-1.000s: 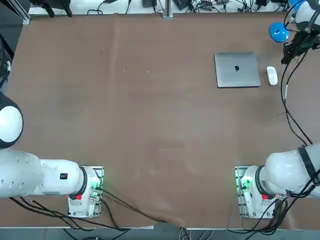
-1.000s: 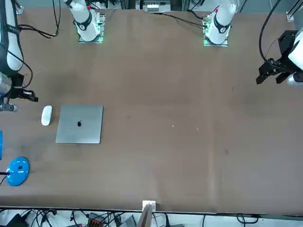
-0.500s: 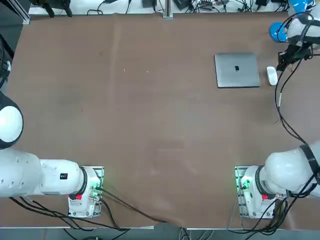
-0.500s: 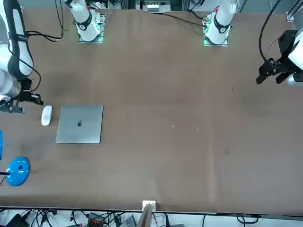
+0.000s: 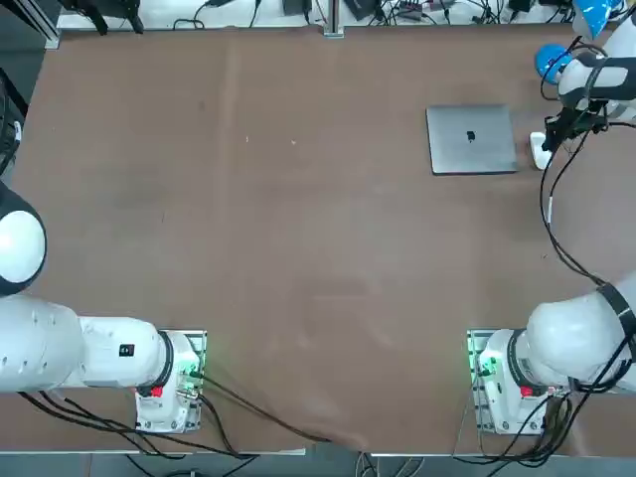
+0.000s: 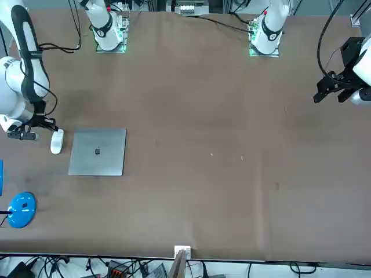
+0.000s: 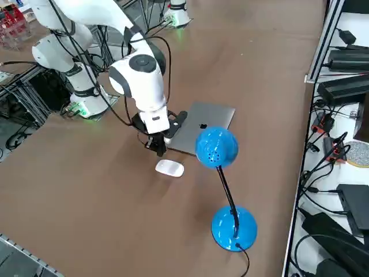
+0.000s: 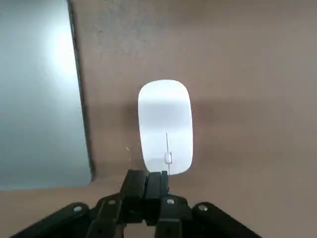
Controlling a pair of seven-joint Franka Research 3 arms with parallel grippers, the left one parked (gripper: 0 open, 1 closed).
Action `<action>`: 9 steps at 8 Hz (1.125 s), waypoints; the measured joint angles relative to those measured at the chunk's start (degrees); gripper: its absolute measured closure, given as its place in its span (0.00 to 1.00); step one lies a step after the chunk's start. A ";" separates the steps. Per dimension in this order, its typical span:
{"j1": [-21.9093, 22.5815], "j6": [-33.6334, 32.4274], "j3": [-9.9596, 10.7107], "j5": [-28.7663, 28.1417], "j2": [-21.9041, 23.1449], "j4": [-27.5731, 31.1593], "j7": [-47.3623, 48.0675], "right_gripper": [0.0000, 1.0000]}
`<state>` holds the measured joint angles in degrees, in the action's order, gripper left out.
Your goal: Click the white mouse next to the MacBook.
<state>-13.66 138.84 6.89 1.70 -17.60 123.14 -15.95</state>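
Robotics lab, brown table (image 5: 298, 248), cabled electronics (image 7: 346, 92)

A brown bench (image 5: 298, 229) fills the scene. Cables (image 7: 323, 150) and black power units (image 7: 349, 86) lie beside the bench's far edge.

white mouse (image 5: 538, 151) half under pincer (image 5: 553, 136)

right end effector (image 8: 147, 186) moved in over white mouse (image 8: 165, 127), fingers together
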 joint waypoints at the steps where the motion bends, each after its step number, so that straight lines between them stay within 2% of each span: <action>1: -0.12 1.24 0.00 0.00 -0.98 0.08 -0.07 0.98; 5: -0.45 3.43 0.00 0.00 -3.82 0.10 -0.14 0.98; 9: -0.46 3.62 0.00 0.00 -4.55 0.09 -0.14 0.98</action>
<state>-14.13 142.46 6.89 1.70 -22.15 123.23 -16.09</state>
